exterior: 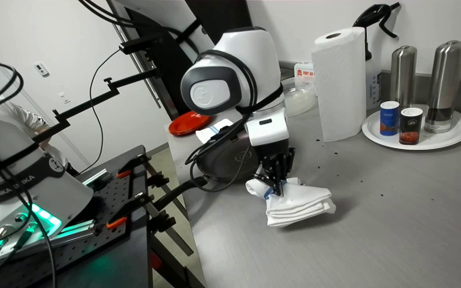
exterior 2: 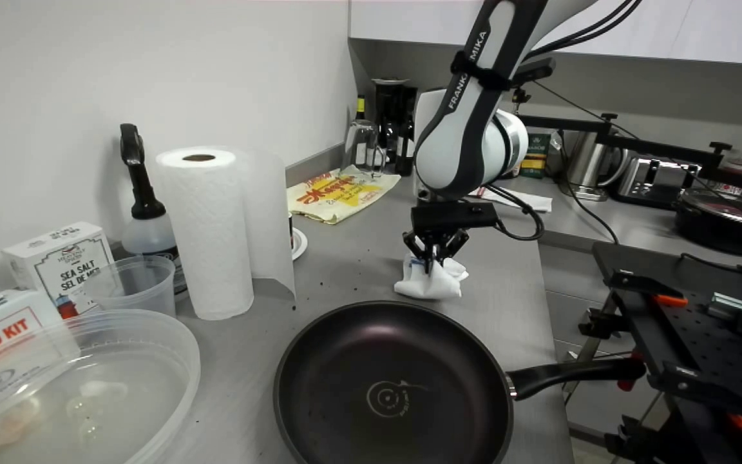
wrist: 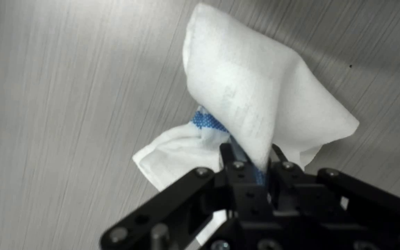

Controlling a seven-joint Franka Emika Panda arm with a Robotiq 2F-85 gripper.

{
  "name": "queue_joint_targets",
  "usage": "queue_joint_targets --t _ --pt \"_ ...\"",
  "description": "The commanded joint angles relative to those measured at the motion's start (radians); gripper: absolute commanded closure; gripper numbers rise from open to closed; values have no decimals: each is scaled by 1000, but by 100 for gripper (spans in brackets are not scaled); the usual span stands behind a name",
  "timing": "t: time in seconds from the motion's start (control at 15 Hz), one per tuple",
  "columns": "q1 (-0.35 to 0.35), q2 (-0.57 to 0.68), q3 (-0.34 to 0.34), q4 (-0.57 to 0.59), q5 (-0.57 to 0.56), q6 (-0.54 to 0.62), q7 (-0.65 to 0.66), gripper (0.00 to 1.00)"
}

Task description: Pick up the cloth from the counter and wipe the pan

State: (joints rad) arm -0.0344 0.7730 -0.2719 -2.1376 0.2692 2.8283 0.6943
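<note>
Bright, even light in both exterior views, and there's a green glow from the base lights point(exterior: 46, 216) at left! Soft shadow right of the cloth point(exterior: 300, 201) on the worktop point(exterior: 374, 240); purplish sheen inside the far side of the pan point(exterior 2: 393, 367). Over to the wrist view: glare far left, shadow far right, the near end effector point(wrist: 252, 152) slightly blurred.
</note>
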Motion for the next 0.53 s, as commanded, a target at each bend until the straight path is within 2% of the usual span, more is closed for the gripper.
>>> queue_joint_targets --t 0.0,0.13,0.27,0.47 --pt "-12 25 17 29 26 1 4 97" --pt "-13 28 20 31 26 -6 1 97" --pt "-3 21 13 24 16 -24 -2 61" --pt "-2 -15 21 -5 10 -36 -20 42"
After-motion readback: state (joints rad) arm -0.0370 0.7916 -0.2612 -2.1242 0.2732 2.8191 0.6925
